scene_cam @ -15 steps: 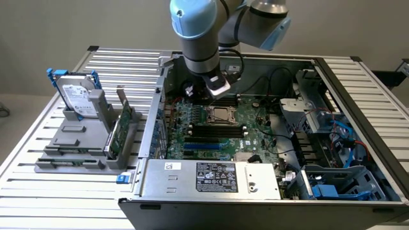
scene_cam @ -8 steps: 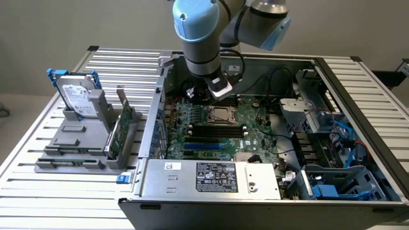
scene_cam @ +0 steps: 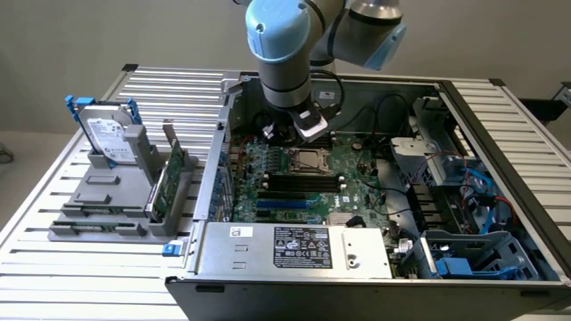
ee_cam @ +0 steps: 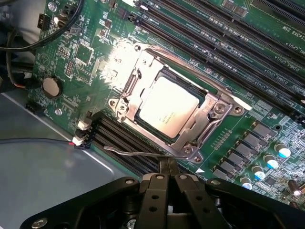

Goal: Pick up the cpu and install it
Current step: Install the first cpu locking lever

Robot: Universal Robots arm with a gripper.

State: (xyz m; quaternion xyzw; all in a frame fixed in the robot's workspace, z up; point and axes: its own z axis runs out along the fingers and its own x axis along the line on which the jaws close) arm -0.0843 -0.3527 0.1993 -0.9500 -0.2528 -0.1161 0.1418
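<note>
Jaws pressed together, empty, hover at twelve o'clock of the cpu (ee_cam: 167, 106) in the exterior view; it sits in its socket (ee_cam: 215, 109).

Silver arm (scene_cam: 287, 83) with pale-blue joint caps and black, screw-studded gripper (ee_cam: 167, 166).

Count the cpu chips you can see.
1. The cpu sits in the metal-framed socket on the motherboard, near the shut tool. More could be hidden elsewhere.
</note>
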